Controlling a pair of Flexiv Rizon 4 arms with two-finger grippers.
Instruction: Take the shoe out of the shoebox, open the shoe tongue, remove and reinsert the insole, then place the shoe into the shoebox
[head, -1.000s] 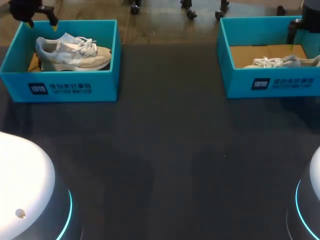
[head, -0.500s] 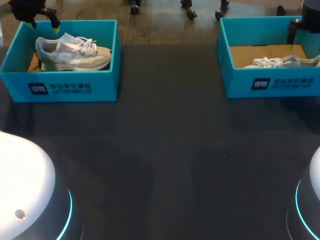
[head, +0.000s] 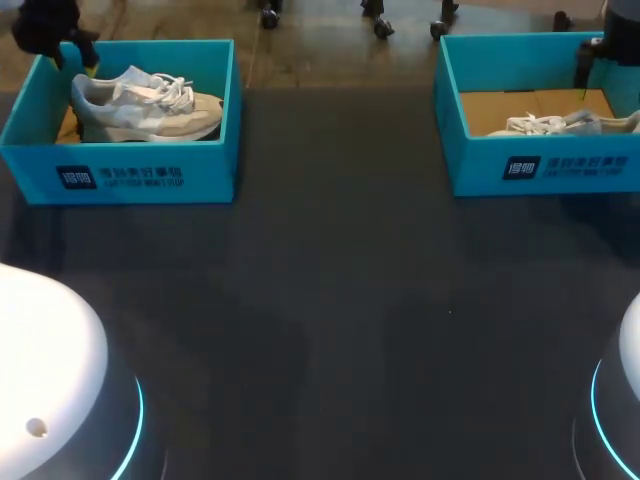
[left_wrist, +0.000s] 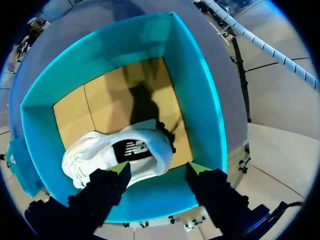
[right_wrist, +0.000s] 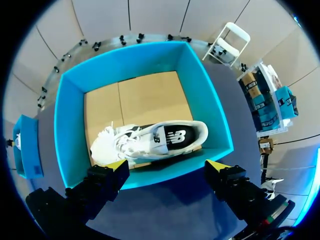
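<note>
Tabletop (head: 330, 300): dark, plain surface.

Left shoebox (head: 120, 175): teal, lid off, at the far left corner of the tabletop. Brown cardboard floor inside. Also seen from above in the left wrist view (left_wrist: 200, 110).

Right shoebox (head: 540, 165): same teal type, lid off, at the far right corner of the tabletop, well apart from the left one. Seen from above in the right wrist view (right_wrist: 70, 115).

Left shoe (head: 140, 105): pale grey and white sneaker inside the left shoebox, heel toward the box's left wall, toe toward its right wall, laces up. In the left wrist view (left_wrist: 120, 152) its heel end lies close to one wall.

Right shoe (head: 560, 123): white sneaker inside the right shoebox, along the wall nearest the robot, laced end toward the box's left wall. In the right wrist view (right_wrist: 150, 140) it shows a dark insole.

Left fingers (left_wrist: 120, 167): spread apart, over the heel end of the left shoe, one tip on either side of it; cannot tell if a tip touches. In the head view (head: 92, 70) they sit at the box's far left corner.

Right fingers (right_wrist: 116, 165): spread wide, above the right shoebox, clear of the shoe, which lies ahead of them.
</note>
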